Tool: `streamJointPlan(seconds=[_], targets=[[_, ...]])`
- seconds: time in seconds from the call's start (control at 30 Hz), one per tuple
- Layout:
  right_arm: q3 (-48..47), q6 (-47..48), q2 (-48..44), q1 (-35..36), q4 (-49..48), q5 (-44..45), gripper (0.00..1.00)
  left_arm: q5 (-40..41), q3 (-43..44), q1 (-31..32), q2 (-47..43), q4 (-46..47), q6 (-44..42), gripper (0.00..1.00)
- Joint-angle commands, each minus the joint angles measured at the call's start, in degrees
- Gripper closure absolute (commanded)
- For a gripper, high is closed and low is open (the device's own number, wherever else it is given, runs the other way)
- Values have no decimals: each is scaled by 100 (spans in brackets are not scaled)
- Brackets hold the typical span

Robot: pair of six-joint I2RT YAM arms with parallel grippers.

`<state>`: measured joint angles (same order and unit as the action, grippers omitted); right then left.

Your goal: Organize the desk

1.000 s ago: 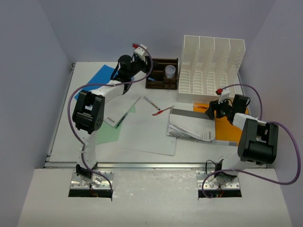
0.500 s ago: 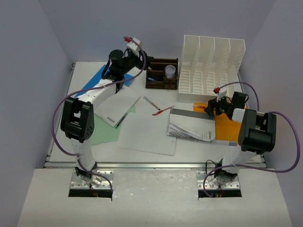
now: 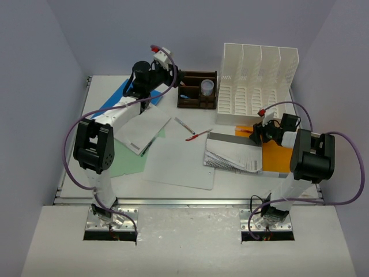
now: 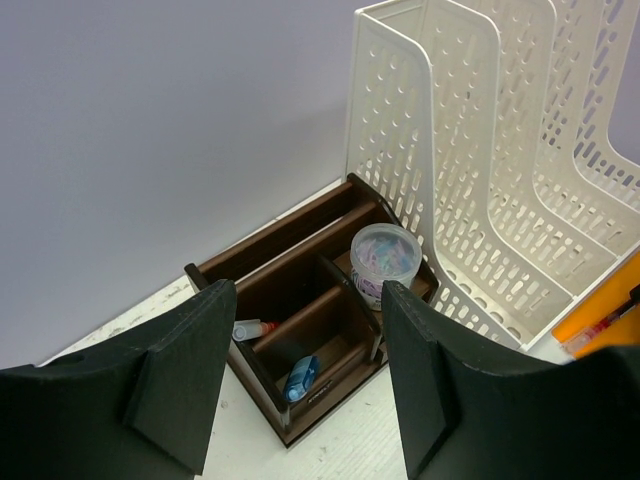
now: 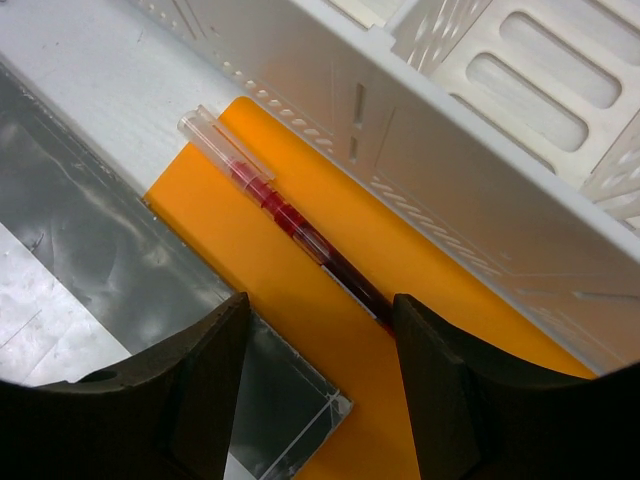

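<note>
The left jaws are wide apart and hold nothing. Their two black fingers (image 4: 180,390) sit at the bottom of the left wrist view. Past them is a dark brown wooden pen box (image 4: 300,300) with small square bins. A round clear cup (image 4: 385,262) with a lid stands in its right bin. A little blue thing (image 4: 300,377) lies in the front bin. A white plastic rack (image 4: 480,180), full of small slots, stands just beside the box on the right.

The right jaws are apart too, with nothing in them. They hang over a thin red pen (image 5: 290,235) in a clear shell. The pen lies on a smooth orange folder (image 5: 330,340), close to the rack's base. It slants from upper left to lower right. A shiny grey sheet (image 5: 90,250) lies over the folder's lower left part.

The counter (image 3: 242,186) fills the middle of the top view. It is flat, white and square-cornered. Its long side runs left to right, and a metal rail (image 3: 190,202) lies along its bottom edge.

Since a second ago, the left arm has swung to the left and its wrist has gone up and away from the pen box. The right arm's elbow has moved up a bit. The papers lie as before.
</note>
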<state>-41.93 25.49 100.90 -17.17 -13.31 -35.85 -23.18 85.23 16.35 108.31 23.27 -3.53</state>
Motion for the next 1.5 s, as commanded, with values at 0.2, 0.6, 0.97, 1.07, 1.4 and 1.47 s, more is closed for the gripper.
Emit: streamJointPlan(seconds=[0.2,0.6,0.97,1.07,1.4,1.47], targets=[[-700,358,359,-31,1263,-119,49,-115,-66,-191,-467,56,73,42],[-542,967,-106,1,2033,158,68,-187,-165,-292,-588,15,32,42],[-724,2064,12,332,2614,1359,76,-287,-300,-299,-834,-399,-249,42],[-757,2192,67,388,2800,1475,81,-343,-386,-308,-971,-623,-371,41],[-1463,1438,-609,539,3541,893,100,-538,-1022,-316,-1897,-1386,-266,40],[-1710,1144,-924,563,3765,442,100,-571,-1240,-346,-2209,-1421,80,39]])
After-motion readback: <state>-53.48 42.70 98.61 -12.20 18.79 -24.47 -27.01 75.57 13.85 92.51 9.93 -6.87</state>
